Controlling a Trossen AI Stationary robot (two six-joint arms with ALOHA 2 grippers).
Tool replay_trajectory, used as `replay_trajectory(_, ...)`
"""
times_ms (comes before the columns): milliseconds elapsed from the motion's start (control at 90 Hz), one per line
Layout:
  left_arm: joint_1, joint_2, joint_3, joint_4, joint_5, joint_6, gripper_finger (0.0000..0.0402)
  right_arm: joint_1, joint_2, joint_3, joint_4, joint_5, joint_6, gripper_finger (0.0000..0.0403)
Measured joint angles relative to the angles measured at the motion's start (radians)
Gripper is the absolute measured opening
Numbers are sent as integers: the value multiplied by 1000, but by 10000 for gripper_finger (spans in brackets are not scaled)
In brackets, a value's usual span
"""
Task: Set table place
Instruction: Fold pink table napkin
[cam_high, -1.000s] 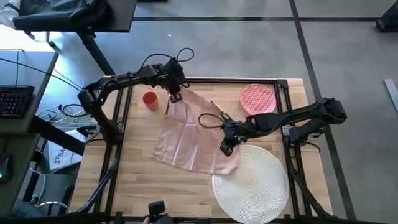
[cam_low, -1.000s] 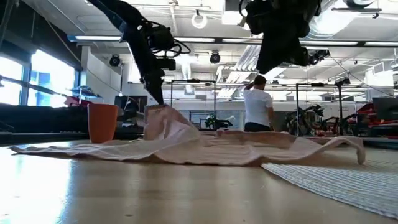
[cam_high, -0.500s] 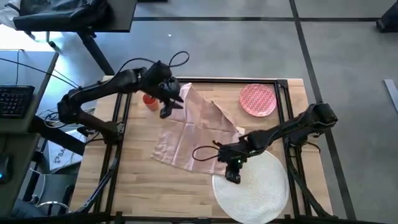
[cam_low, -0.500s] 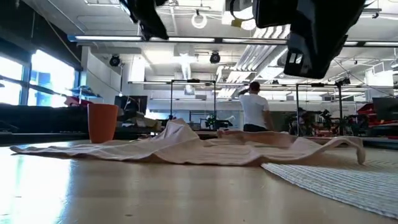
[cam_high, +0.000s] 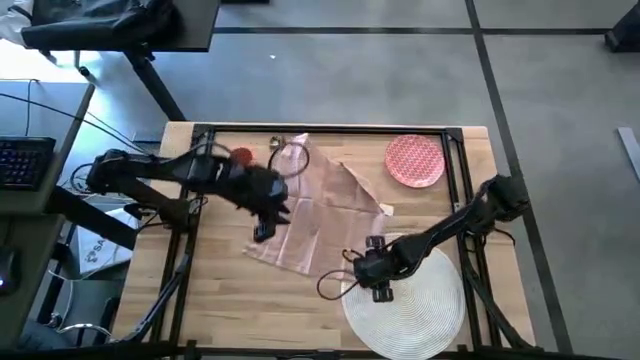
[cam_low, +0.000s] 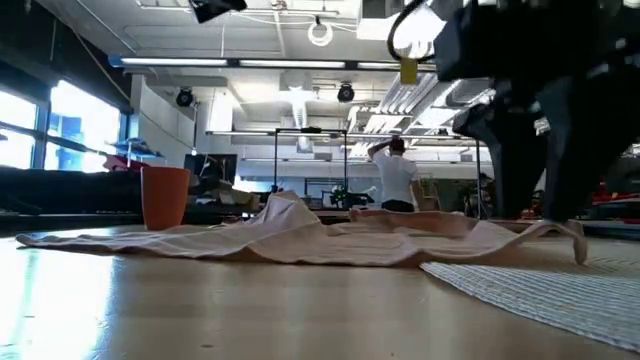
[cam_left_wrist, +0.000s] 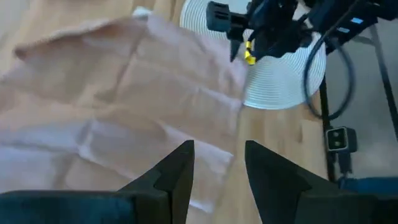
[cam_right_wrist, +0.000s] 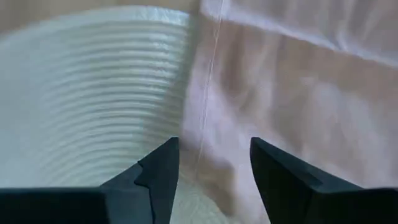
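Two end effectors hang over the bench (cam_high: 200, 290), both with fingers apart and empty. The left end effector (cam_high: 264, 232) is above the napkin's (cam_high: 310, 215) near-left edge; the right end effector (cam_high: 381, 292) is over the placemat (cam_high: 420, 305) where the napkin's corner overlaps it. Farther back stand the cup (cam_high: 241, 156) and the plate (cam_high: 414, 160).

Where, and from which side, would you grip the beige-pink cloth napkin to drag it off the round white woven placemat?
Probably the beige-pink cloth napkin corner lying over the round white woven placemat edge, pinched from above. The cloth lies flat and thin, so a side approach finds nothing to catch. The open right gripper already hovers over that hem; the open left gripper is over the napkin's other side.
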Motion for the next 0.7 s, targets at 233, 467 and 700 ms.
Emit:
replay_trajectory(233,-191,0,0,-3,-156,-223,126,-2,55,4,4,4,74,98)
replay_trajectory(467,-286,0,0,-26,-234,-260,126,-2,19,48,-78,26,86,8)
replay_trajectory(700,-348,22,-62,-100,-282,-226,126,-2,-77,167,-260,-43,143,0)
